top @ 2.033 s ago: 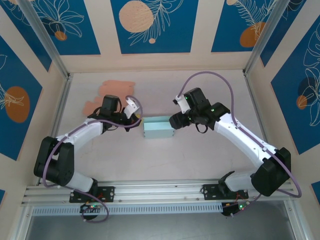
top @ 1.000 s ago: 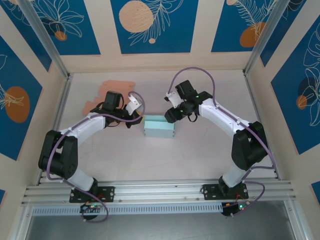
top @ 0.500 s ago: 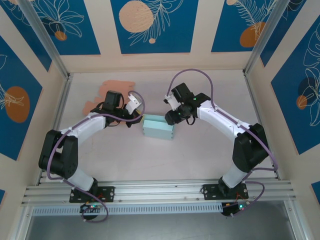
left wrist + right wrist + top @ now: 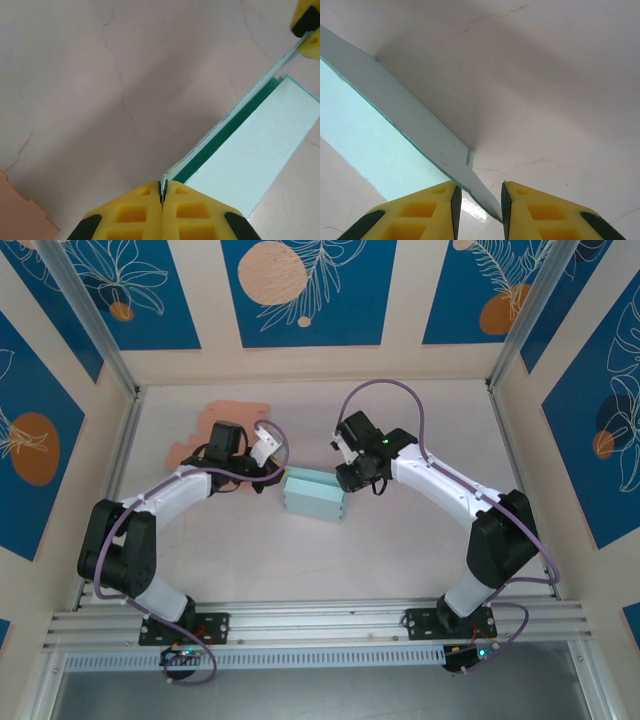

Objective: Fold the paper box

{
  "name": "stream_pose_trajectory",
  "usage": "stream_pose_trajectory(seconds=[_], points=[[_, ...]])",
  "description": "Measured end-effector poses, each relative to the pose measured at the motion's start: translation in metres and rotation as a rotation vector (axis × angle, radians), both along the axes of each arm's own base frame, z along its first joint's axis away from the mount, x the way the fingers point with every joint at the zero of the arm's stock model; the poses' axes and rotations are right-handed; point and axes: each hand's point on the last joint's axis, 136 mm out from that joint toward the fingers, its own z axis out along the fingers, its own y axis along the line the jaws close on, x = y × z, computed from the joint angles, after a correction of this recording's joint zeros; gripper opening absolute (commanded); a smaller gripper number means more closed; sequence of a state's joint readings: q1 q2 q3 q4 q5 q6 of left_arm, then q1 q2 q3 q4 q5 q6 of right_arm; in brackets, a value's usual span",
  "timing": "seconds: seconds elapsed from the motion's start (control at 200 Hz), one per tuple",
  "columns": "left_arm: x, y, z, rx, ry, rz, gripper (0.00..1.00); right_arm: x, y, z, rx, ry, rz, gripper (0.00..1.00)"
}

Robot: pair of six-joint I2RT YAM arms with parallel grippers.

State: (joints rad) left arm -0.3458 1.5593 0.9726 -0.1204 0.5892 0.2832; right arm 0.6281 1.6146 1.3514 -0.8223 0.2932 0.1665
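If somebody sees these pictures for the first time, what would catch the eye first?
First the pale teal paper box, in the middle of the pinkish table between the two arms. The left gripper is shut on the thin edge at one end, and the right gripper stands open astride the wall at the other end. Behind, blue panels with orange circles line the walls.
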Motion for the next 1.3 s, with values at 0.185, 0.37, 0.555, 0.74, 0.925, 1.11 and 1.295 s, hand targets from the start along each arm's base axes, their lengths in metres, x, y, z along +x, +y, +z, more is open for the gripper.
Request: stream_pose_trajectory(seconds=[0.185, 0.37, 0.555, 0.74, 0.925, 1.11, 1.295], points=[[-0.002, 0.001, 0.000, -0.007, -0.002, 0.055, 0.00, -0.002, -0.001, 0.000, 0.000, 0.005, -0.059, 0.30], [-0.001, -0.002, 0.000, -0.008, -0.013, 0.075, 0.00, -0.005, 0.005, 0.000, 0.011, 0.010, -0.070, 0.25], [0.000, -0.005, -0.001, -0.004, -0.035, 0.105, 0.00, 0.000, 0.007, 0.001, 0.004, 0.019, -0.144, 0.23], [-0.006, -0.006, -0.002, -0.009, -0.061, 0.154, 0.00, 0.007, 0.003, -0.001, 0.001, 0.015, -0.250, 0.21], [-0.016, -0.001, 0.000, -0.013, -0.115, 0.212, 0.00, 0.008, 0.006, 0.001, 0.032, 0.015, -0.303, 0.24], [-0.022, 0.005, 0.003, -0.020, -0.171, 0.265, 0.00, 0.007, 0.019, 0.009, 0.057, -0.001, -0.303, 0.25], [-0.021, 0.004, 0.005, -0.011, -0.195, 0.290, 0.00, 0.009, 0.021, 0.006, 0.037, -0.006, -0.323, 0.30]])
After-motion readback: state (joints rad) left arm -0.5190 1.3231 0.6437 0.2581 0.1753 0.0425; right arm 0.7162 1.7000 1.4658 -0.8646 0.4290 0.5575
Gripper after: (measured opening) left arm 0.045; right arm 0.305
